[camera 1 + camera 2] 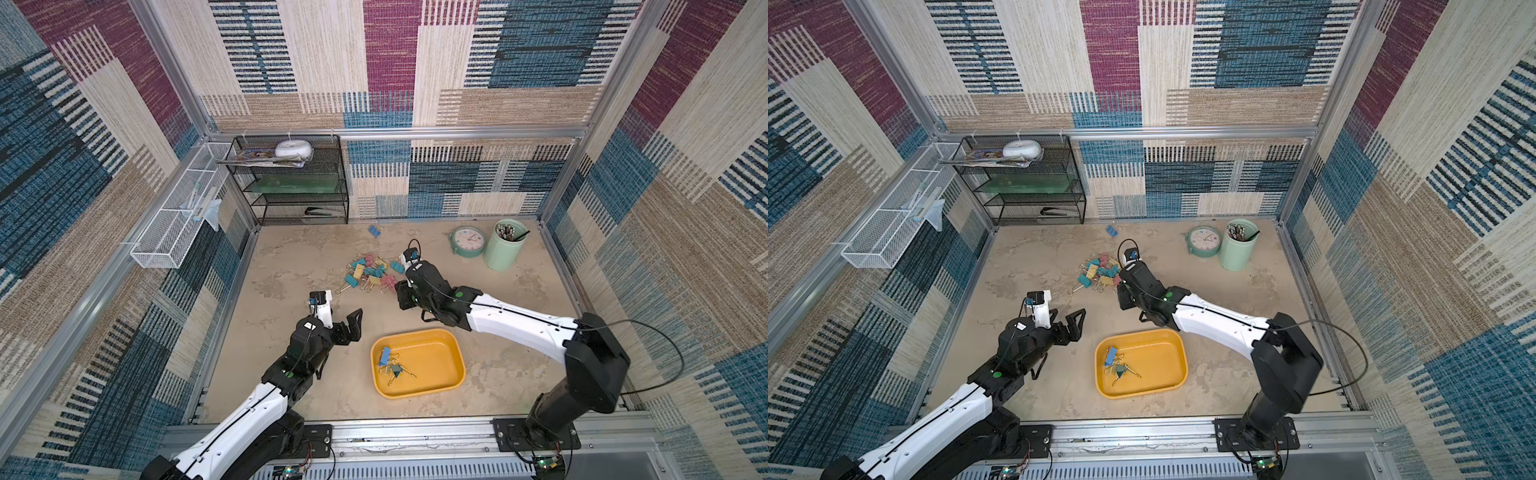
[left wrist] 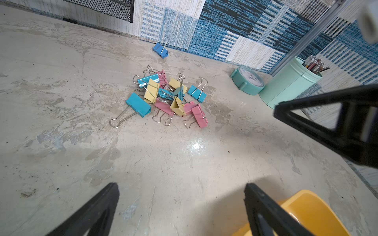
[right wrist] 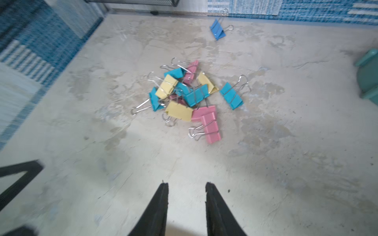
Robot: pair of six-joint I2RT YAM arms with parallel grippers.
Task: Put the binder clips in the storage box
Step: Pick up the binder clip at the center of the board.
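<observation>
Right wrist shows wedge-shaped binder clips [image 3: 196,96] (wire-looped) on mottled table [image 3: 81,183].

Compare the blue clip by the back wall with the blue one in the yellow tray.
The wall clip lies on the bare table; the tray clip is already inside the storage box. The wall clip sits alone; the tray clip lies against other clips. Both are blue with wire handles.
</observation>
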